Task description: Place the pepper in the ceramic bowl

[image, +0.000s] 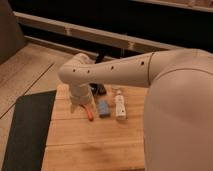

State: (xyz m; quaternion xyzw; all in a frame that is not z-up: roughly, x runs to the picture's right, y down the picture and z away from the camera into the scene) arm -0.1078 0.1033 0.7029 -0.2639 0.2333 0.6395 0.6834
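Observation:
The pepper [90,115], a small orange-red piece, lies on the wooden table [95,145] just left of a blue block. My gripper [81,106] hangs at the end of the white arm, well above the table and, in the view, next to the pepper's upper left end; it stands open with nothing in it. The ceramic bowl [99,89] is a dark round shape just behind the gripper, partly hidden by the arm.
A blue rectangular block [103,108] and a white bottle-shaped item [120,105] lie to the right of the pepper. A black mat [27,130] covers the floor left of the table. My large white arm fills the right side of the view.

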